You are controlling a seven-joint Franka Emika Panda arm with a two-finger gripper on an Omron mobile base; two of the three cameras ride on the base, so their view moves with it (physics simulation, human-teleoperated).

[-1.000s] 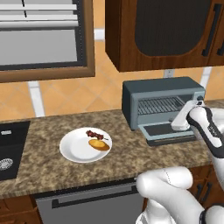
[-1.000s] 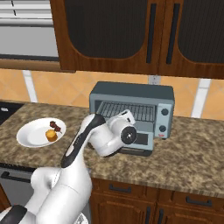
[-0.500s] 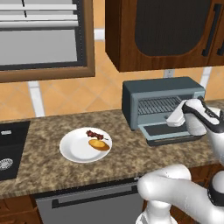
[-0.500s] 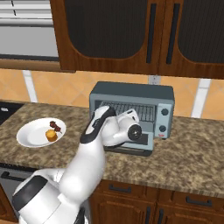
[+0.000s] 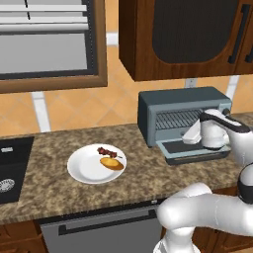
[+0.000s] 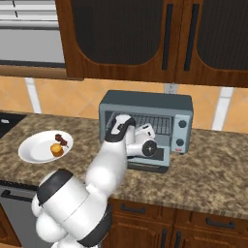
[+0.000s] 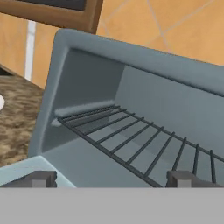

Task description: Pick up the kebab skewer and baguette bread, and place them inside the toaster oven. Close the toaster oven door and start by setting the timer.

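The toaster oven stands on the counter with its door folded down flat. Its wire rack is bare. My gripper hovers just above the lowered door, facing the oven's mouth. It is open, fingertips wide apart with nothing between them. To the left, a white plate carries the kebab skewer and the golden baguette bread side by side.
Wooden wall cabinets hang above the oven. A dark stovetop borders the counter's left end. The oven's knobs sit on its right front. Speckled counter lies between plate and oven.
The arm's elbow has swung while the hand stayed over the open door, edging a little left toward the oven's mouth. Plate, food and oven have not moved.
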